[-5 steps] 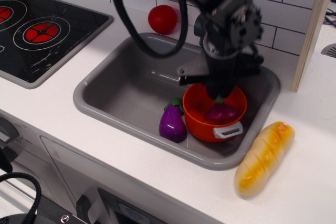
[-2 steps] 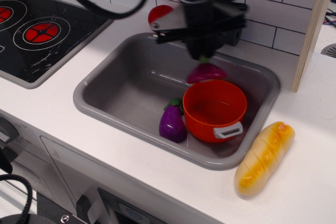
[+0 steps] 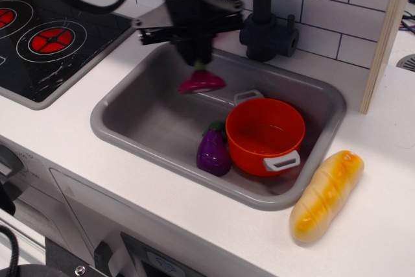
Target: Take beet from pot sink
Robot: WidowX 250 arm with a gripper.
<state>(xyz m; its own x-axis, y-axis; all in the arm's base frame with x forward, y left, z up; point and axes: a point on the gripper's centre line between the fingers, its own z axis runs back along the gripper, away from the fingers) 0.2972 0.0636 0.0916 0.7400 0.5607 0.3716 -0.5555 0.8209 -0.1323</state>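
My gripper (image 3: pixel 198 60) is shut on the green stalks of the beet (image 3: pixel 202 82). The magenta bulb hangs below it, in the air over the back middle of the grey sink (image 3: pixel 139 118). The orange pot (image 3: pixel 265 135) with grey handles stands empty at the right of the sink, to the right of and below the beet. My arm comes down from the top of the frame and hides the red tomato behind it.
A purple eggplant (image 3: pixel 213 152) lies in the sink against the pot's left side. The black faucet (image 3: pixel 262 24) stands at the sink's back rim. A bread loaf (image 3: pixel 325 194) lies on the counter at the right. A black stove (image 3: pixel 45 37) is at the left.
The gripper lifted the beet out of the orange pot and carried it up and to the left across the sink. The pot is now empty.
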